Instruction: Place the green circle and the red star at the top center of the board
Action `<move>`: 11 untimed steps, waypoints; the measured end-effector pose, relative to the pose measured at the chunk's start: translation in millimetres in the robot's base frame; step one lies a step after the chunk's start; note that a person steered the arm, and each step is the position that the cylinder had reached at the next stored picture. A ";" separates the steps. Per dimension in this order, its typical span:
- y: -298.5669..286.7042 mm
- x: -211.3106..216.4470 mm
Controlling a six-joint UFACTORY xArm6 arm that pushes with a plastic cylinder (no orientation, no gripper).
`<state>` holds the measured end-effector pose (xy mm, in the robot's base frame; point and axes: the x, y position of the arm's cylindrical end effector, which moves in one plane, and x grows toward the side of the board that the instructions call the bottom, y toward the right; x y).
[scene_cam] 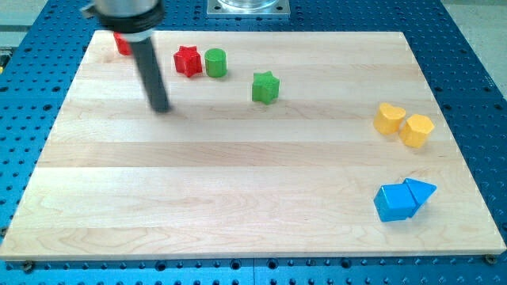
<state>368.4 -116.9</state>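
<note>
At the view's far left a red block point(122, 43) sits half hidden behind the rod, shape unclear. My tip point(161, 108) moves low over the board point(238, 198), near the red star point(188, 61) at its 7 o'clock, touching nothing. There is no claw here to open or close, only a rod.

The red star nearly touches the green circle point(215, 62) at its 3 o'clock, both left of top center, probably paired for one push toward 3 o'clock. Neither has a long axis.

Further right come a green star point(265, 87), two yellow blocks point(404, 124) and two blue blocks point(404, 200).
</note>
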 end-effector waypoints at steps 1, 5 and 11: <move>36.0 -59.5; 76.6 -77.3; -8.6 -40.5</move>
<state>327.8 -125.5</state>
